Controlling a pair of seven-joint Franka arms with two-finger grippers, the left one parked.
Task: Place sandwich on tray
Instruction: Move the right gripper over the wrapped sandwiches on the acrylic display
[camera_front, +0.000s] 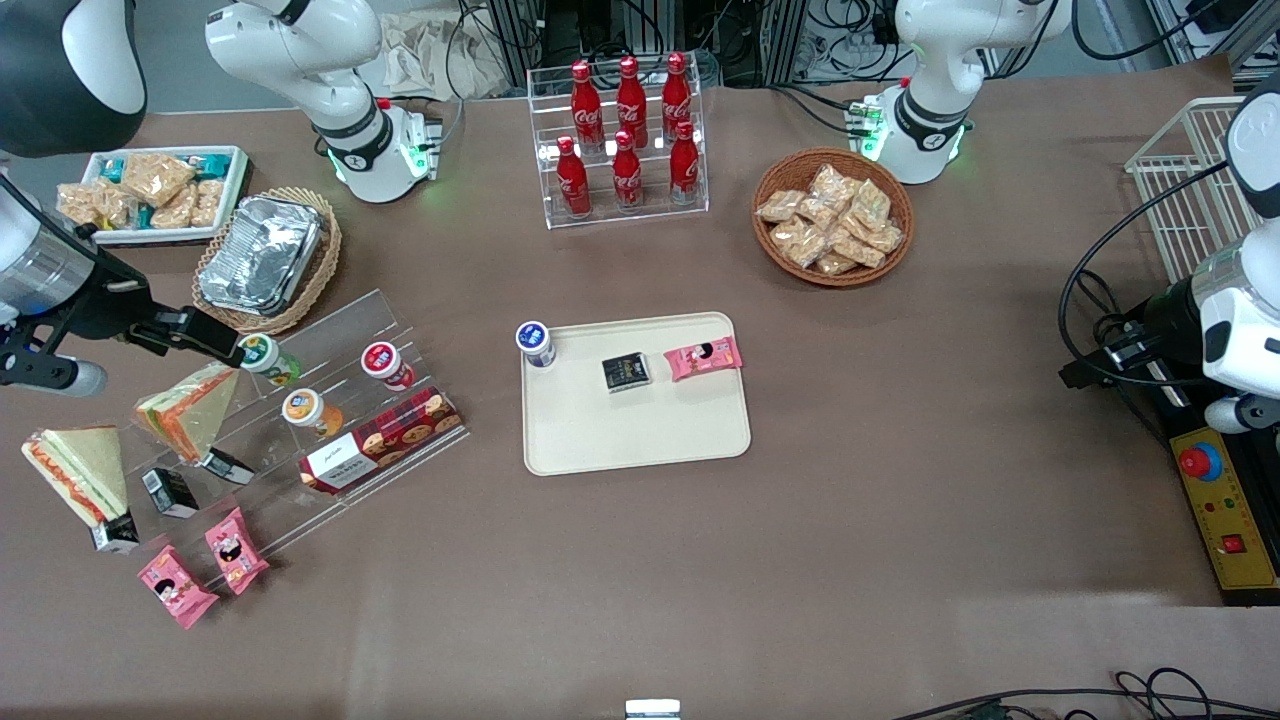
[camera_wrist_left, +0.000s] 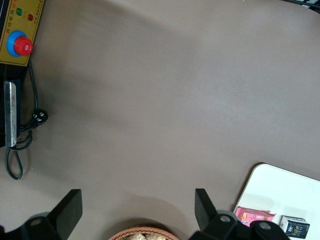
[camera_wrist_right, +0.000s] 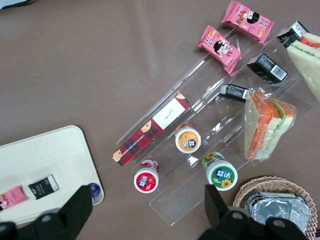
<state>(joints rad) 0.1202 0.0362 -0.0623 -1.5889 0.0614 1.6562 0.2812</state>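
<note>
The sandwich (camera_front: 78, 470) (camera_wrist_right: 311, 59), a pale cream wedge with a thin red-orange stripe along its edge, lies at the working arm's end of the clear stepped stand. My right gripper (camera_front: 205, 338) (camera_wrist_right: 149, 212) hovers open above the stand, by the green-lidded cup (camera_front: 262, 356). It holds nothing and is apart from the sandwich, farther from the front camera. The cream tray (camera_front: 640, 440) (camera_wrist_right: 47, 150) lies mid-table with a black packet (camera_front: 626, 371), a pink packet (camera_front: 704, 357) and a blue-lidded cup (camera_front: 535, 342) on it.
A second wedge (camera_front: 190, 410) (camera_wrist_right: 265, 125) with broad orange and green layers leans on the stand, along with lidded cups, a biscuit box (camera_front: 380, 440) and pink packets (camera_front: 205, 565). A foil container (camera_front: 262, 255) sits in a basket. A cola rack (camera_front: 625, 140) and a snack basket (camera_front: 832, 216) stand farther from the front camera.
</note>
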